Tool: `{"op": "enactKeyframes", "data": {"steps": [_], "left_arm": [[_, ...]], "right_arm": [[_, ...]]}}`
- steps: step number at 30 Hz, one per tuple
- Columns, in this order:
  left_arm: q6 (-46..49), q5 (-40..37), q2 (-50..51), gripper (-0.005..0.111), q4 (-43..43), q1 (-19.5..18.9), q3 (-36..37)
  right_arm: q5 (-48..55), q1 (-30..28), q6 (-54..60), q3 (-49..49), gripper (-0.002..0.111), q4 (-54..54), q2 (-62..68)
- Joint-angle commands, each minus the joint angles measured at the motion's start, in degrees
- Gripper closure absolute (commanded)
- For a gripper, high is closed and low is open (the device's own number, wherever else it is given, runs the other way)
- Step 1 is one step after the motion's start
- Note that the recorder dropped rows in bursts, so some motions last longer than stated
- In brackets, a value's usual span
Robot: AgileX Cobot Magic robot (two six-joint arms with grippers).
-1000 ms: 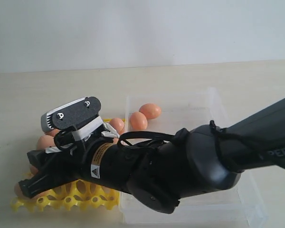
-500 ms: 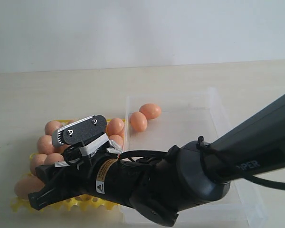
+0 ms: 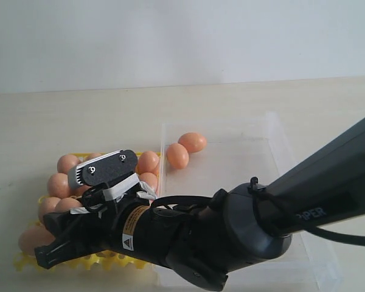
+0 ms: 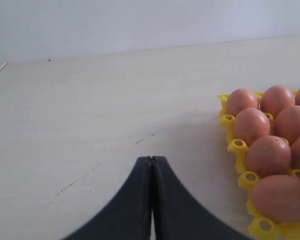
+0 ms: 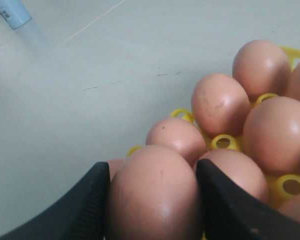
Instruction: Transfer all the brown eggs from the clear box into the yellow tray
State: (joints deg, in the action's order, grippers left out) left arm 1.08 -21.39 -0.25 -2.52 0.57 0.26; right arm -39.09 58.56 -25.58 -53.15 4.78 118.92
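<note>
1. Lowered over the last second: the right arm (image 3: 243, 225) is being brought down and forward over the yellow tray (image 4: 236, 146). Hardly any shift is showing across the last half second, so the descent is judged to be ending.
2. The held egg (image 5: 152, 200) is being carried by the right gripper (image 5: 152, 175), with the jaws spread wide and pressing on its two sides. It is being hung just above the seated eggs (image 5: 220, 105), at the tray edge that borders bare table. It is being hidden by the arm in the exterior view.
3. Long axis: it seems to be running along the fingers, so the grip is being taken across the short width. The blunt and pointed ends cannot be told apart, as the lower part is being cut off by the frame.
4. Step judged in hand: the egg is being set into a cup, and release is not yet done.
5. The seated eggs are mostly being held on end in their cups. The arm is covering too much of the tray for a count.
6. Two brown eggs (image 3: 193, 142) are being left in the far-left corner of the clear box (image 3: 243, 158), just beside each other. At least two more trips are judged needed.
7. The left gripper (image 4: 151, 165) is being kept closed and empty, fingertips together. It is over the table (image 4: 90, 100), beside the tray.
</note>
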Motion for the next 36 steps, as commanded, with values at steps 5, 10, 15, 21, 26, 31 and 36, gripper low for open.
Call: {"op": "enactKeyframes", "data": {"steps": [5, 10, 15, 21, 26, 31, 36], "left_arm": [[0.08, 0.05, 0.25, 0.107, -0.17, -0.15, -0.26], [0.08, 0.05, 0.25, 0.107, -0.17, -0.15, -0.26], [0.08, 0.05, 0.25, 0.107, -0.17, -0.15, -0.26], [0.08, 0.05, 0.25, 0.107, -0.17, -0.15, -0.26], [0.08, 0.05, 0.25, 0.107, -0.17, -0.15, -0.26], [0.08, 0.05, 0.25, 0.107, -0.17, -0.15, -0.26], [0.08, 0.05, 0.25, 0.107, -0.17, -0.15, -0.26]], "right_arm": [[-0.34, 0.03, -0.99, 0.13, 0.048, 1.66, -0.12], [-0.34, 0.03, -0.99, 0.13, 0.046, 1.66, -0.12], [1.14, 0.03, 0.95, 0.13, 0.05, 1.84, -3.31], [18.34, -2.29, 17.35, -0.4, 0.091, -2.84, -18.58], [39.09, -9.18, 26.05, -3.74, 0.108, -6.08, -25.6], [55.71, -17.99, 22.31, -9.35, 0.108, -5.58, -24.05], [65.07, -24.98, 11.84, -16.78, 0.106, -0.34, -18.11]]}}
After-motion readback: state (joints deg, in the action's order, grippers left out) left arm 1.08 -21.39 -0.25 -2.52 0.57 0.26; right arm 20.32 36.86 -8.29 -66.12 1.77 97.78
